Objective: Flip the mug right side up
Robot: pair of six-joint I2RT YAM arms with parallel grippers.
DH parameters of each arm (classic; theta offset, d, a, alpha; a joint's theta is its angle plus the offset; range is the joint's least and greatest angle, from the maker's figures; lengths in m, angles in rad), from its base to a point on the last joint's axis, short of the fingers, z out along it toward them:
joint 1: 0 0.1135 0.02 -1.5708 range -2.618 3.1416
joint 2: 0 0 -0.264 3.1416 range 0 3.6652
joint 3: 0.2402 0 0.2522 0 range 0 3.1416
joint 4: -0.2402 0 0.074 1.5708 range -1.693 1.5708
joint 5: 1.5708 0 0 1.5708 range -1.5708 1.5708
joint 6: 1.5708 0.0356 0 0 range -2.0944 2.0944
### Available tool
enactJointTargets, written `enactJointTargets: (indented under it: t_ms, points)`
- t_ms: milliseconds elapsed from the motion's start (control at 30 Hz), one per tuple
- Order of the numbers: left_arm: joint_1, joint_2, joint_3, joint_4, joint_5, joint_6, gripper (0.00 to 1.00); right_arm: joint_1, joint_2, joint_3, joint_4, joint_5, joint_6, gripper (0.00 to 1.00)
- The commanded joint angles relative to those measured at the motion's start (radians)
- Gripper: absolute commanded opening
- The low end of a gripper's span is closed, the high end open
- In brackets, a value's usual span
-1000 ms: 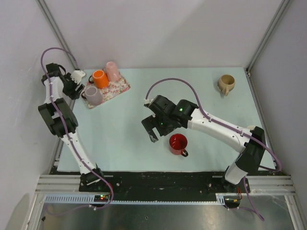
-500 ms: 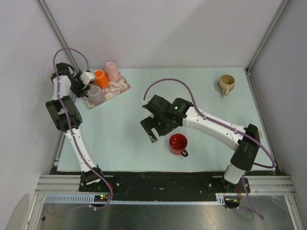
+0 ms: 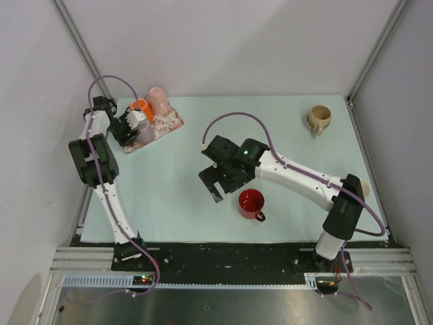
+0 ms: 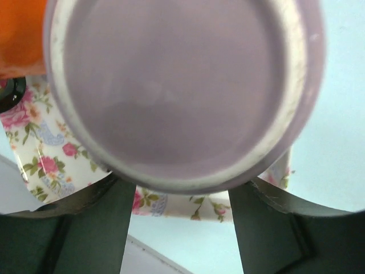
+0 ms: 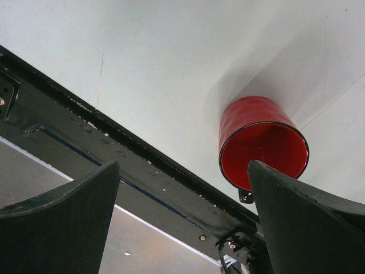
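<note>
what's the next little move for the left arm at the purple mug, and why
Probably ease the left gripper forward until its open fingers straddle the purple mug, then close. In the wrist view the mug, seemingly base-up on the floral tray, sits just ahead of the fingertips, not yet gripped.

no readable text, no labels, no brands, no numbers, no signs

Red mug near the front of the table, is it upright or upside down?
Upright. The red mug has its open mouth facing up, its empty inside showing from above.
</note>
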Motion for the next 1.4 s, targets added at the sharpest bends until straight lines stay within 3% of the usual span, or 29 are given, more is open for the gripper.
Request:
enactJointTargets:
  t_ms: [0, 100, 367, 567, 667, 733, 867, 1067, 1367]
  points:
    - [-0.011, -0.052, 0.013, -0.010, 0.087, -0.024, 0.67, -0.001, 0.000, 0.021, -0.013, 0.017, 0.005, 0.99]
    - [-0.005, -0.046, 0.047, -0.010, 0.124, -0.082, 0.66, 0.001, 0.004, 0.028, -0.021, 0.022, 0.008, 0.99]
    - [0.019, -0.183, -0.097, -0.011, 0.226, -0.052, 0.67, 0.011, -0.019, -0.012, -0.010, 0.047, 0.025, 0.99]
    - [0.060, -0.208, -0.100, -0.014, 0.260, -0.085, 0.69, 0.022, -0.064, -0.074, 0.041, 0.052, 0.040, 0.99]
    - [0.076, -0.204, -0.069, -0.013, 0.260, -0.092, 0.74, 0.024, -0.091, -0.117, 0.068, 0.050, 0.047, 0.99]
    - [0.089, -0.179, -0.016, -0.013, 0.287, -0.129, 0.84, 0.025, -0.106, -0.140, 0.087, 0.049, 0.047, 0.99]
    - [0.110, -0.060, 0.167, -0.014, 0.315, -0.206, 0.95, 0.022, -0.126, -0.169, 0.109, 0.045, 0.046, 1.00]
    - [0.066, 0.023, 0.212, -0.014, 0.168, -0.096, 0.87, 0.021, -0.140, -0.197, 0.112, 0.047, 0.061, 0.99]
    - [0.027, 0.041, 0.176, -0.017, 0.137, -0.004, 0.74, 0.016, -0.142, -0.197, 0.103, 0.047, 0.066, 1.00]
